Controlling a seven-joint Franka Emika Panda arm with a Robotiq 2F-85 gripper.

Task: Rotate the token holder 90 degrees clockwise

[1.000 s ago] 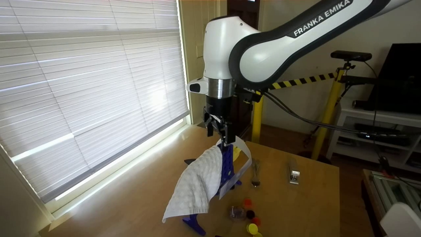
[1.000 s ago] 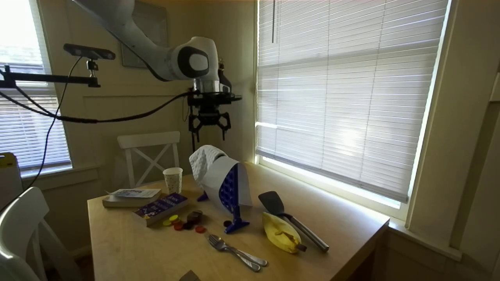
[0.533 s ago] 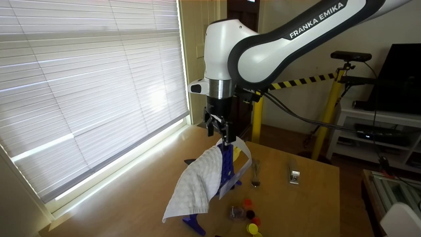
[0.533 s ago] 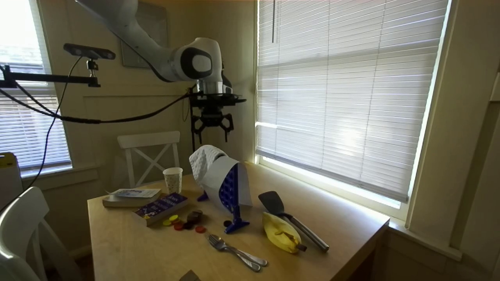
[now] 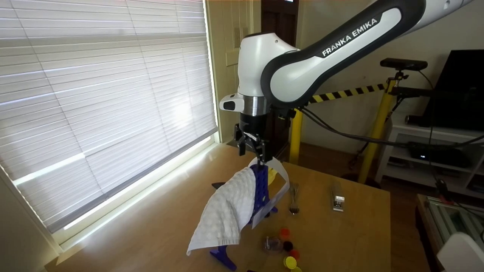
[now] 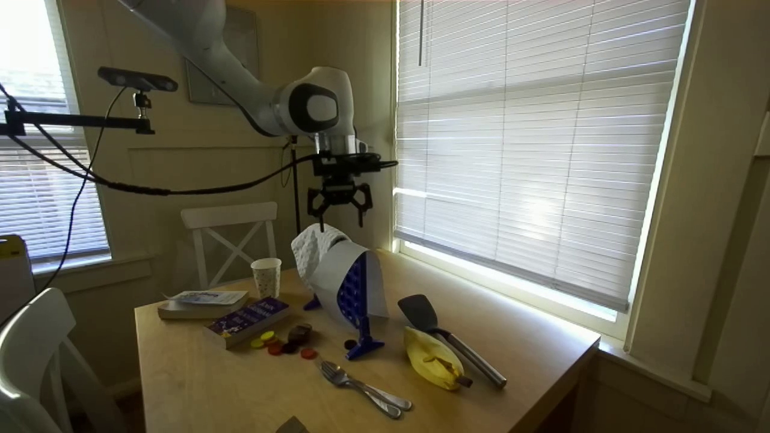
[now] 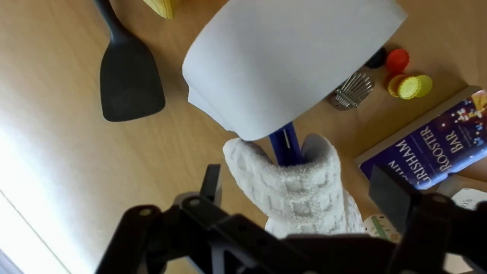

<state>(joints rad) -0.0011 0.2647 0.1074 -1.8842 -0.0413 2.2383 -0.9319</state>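
two fingers (image 7: 392, 199) of my gripper (image 6: 341, 225) spread wide, holding nothing; token holder (image 6: 352, 294) upright on desk (image 6: 228, 385) below, long axis roughly along window-side edge, crosswise to my fingers; blue, latticed, splay-footed, white towel (image 5: 225, 213) over end nearer me, curled paper sheet (image 7: 277, 68) farther along top.

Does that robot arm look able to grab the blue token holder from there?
Probably yes, once lowered: the open claw hangs above the blue token holder, whose top edge shows partly bare. A white towel drapes over the end below the claw, though, so it might pinch cloth.
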